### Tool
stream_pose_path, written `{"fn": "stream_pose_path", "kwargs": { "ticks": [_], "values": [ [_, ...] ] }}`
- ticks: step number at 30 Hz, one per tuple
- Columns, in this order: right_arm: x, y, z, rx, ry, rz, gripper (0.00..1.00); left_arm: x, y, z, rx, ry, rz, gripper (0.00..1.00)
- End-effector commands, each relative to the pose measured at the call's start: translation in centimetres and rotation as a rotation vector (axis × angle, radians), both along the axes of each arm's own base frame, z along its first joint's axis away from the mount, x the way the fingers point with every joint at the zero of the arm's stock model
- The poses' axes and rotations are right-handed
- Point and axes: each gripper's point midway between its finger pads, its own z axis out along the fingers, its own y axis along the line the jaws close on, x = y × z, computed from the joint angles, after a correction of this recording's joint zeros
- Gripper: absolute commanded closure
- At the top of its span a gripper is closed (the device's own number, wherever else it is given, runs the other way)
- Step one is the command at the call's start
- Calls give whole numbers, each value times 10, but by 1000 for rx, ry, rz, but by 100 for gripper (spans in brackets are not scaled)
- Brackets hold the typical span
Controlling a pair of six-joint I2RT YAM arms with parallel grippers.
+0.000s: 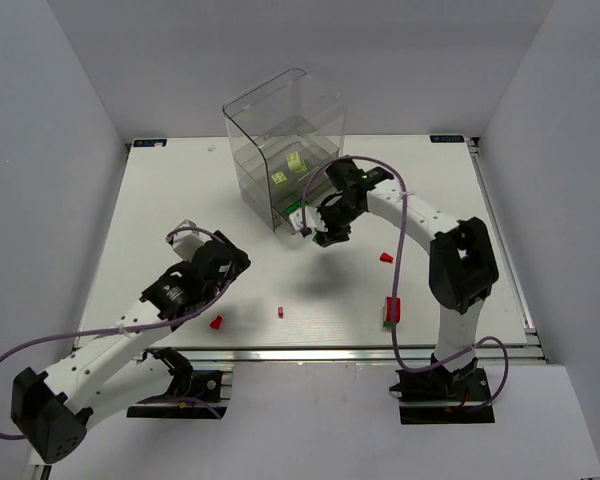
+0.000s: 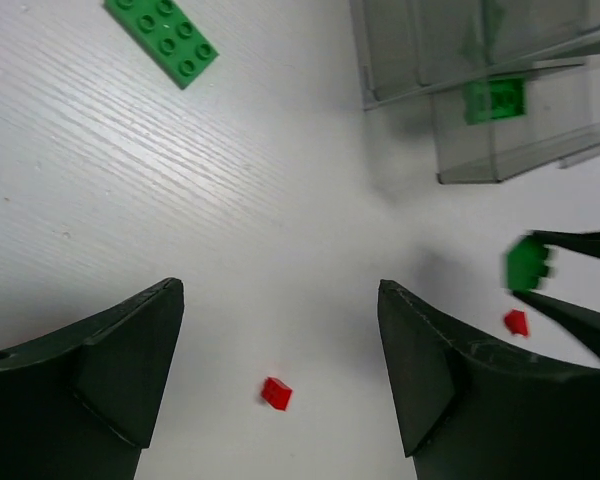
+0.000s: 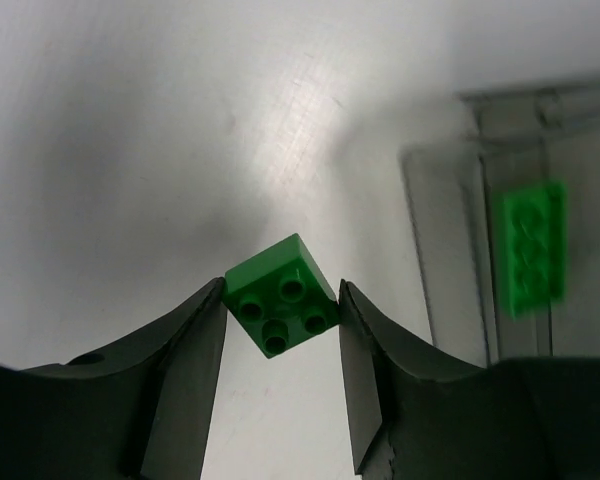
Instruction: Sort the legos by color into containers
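Right wrist cam: right gripper (image 3: 280,290) is pinching a green 2x2 brick (image 3: 282,297) by two opposite corners. The studs face the lens and the brick is turned diamond-wise between the fingers. The drawer unit (image 3: 445,250) is just to the right in that view, and a second green brick (image 3: 530,250) lies in one of its drawers, blurred through the plastic. On the top cam I see that gripper just in front of the drawer unit, at its near right corner, with the held brick off the table (image 1: 160,200). Higher inside the unit I count one yellow-green brick (image 1: 278,178) and another yellow-green piece (image 1: 298,162) beside it. The left gripper (image 2: 280,290) is spread wide with nothing between the fingers, over bare table near-left of the drawer unit. Its cam shows a green 2x4 brick (image 2: 163,38) flat on the table, studs up, left of the unit in that view. Loose on the table, all nearer than the drawer unit: a small red brick (image 1: 216,322) near-left, a tiny red piece (image 1: 280,312) straight in front, and a red wedge-like piece (image 1: 386,260) near-right. A red brick with green against it (image 1: 391,310) sits further toward me on that side. I can't tell if those two are stacked.
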Motion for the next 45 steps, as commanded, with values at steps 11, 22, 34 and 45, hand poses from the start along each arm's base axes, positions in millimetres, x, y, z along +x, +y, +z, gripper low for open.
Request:
{"fn": "stream_pose_path", "kwargs": {
  "ticks": [11, 22, 34, 45],
  "values": [
    [76, 2, 105, 296, 58, -595, 99, 59, 16, -23, 172, 108, 12, 5],
    [129, 16, 88, 323, 65, -779, 87, 98, 20, -26, 46, 127, 30, 3],
    [132, 17, 73, 346, 137, -867, 31, 119, 25, -33, -67, 148, 72, 3],
    [96, -21, 113, 467, 290, -932, 55, 122, 36, -60, -49, 269, 158, 18]
  ]
}}
